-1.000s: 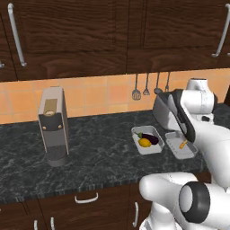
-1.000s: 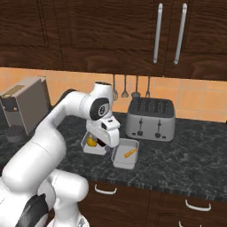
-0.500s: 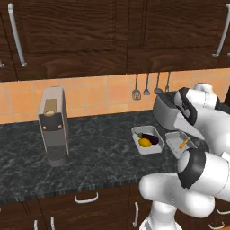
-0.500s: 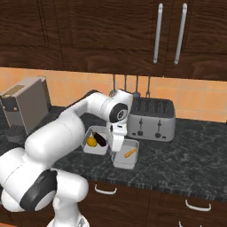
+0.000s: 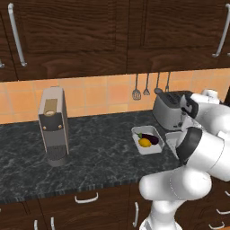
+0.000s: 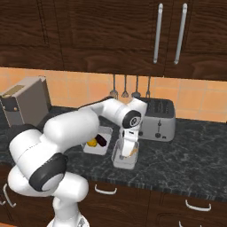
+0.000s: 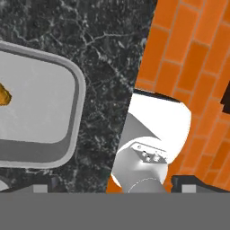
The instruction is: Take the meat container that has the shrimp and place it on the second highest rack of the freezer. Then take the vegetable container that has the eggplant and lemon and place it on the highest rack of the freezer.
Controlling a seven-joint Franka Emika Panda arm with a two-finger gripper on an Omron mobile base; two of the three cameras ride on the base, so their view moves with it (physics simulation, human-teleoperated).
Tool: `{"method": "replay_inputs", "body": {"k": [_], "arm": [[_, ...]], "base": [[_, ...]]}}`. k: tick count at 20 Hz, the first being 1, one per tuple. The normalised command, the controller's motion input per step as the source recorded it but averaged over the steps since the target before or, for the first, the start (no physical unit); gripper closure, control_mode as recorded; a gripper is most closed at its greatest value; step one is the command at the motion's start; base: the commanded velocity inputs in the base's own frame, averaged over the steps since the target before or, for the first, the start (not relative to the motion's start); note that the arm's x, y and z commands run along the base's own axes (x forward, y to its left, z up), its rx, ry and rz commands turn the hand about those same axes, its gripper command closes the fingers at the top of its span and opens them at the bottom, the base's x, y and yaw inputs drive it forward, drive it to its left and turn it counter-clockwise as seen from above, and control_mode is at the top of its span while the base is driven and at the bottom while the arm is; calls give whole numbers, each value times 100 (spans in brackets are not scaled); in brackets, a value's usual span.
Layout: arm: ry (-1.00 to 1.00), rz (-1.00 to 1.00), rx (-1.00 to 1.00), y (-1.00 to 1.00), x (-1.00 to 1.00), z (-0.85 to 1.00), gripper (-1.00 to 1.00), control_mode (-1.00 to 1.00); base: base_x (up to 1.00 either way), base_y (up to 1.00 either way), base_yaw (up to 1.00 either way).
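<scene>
The robot's dark two-finger gripper [image 6: 127, 152] is hanging just above the shallow white rectangular meat container [image 6: 124, 161], which is sitting on the dark speckled stone desk [image 6: 190, 155] in front of the silver toaster [image 6: 157, 119]. Its fingers are apart. In the hand view, the small curved orange shrimp [image 7: 3, 95] is lying inside that container [image 7: 67, 112], cut off by the edge, so its direction is unclear. Just beside it, the second white container [image 5: 146, 140] is holding the slim dark purple eggplant [image 5: 150, 138], lying slantwise across the tray, with the small yellow lemon [image 5: 144, 143] touching it.

2 trays [image 5: 147, 140] [image 6: 125, 160], 1 eggplant [image 5: 151, 139], 1 lemon [image 5: 144, 142], 1 shrimp [image 7: 3, 95], 1 toaster [image 6: 157, 119], 1 coffee machine [image 5: 54, 125], 4 hanging utensils [image 5: 147, 85].
</scene>
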Motion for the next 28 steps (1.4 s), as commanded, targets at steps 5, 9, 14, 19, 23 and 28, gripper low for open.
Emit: {"method": "replay_inputs", "body": {"k": [5,9,14,19,23,28], "arm": [[-9,-7,-5,-14,0,-24,-100,-100],[-14,-11,0,0,8,-24,-100,-100],[0,0,0,2,7,-33,-100,-100],[0,0,0,3,0,-22,-100,-100],[0,0,0,8,4,-26,-100,-100],[0,0,0,0,8,-26,-100,-100]], "base": [[0,0,0],[0,0,0],[0,0,0],[0,0,0],[0,0,0],[0,0,0]]}}
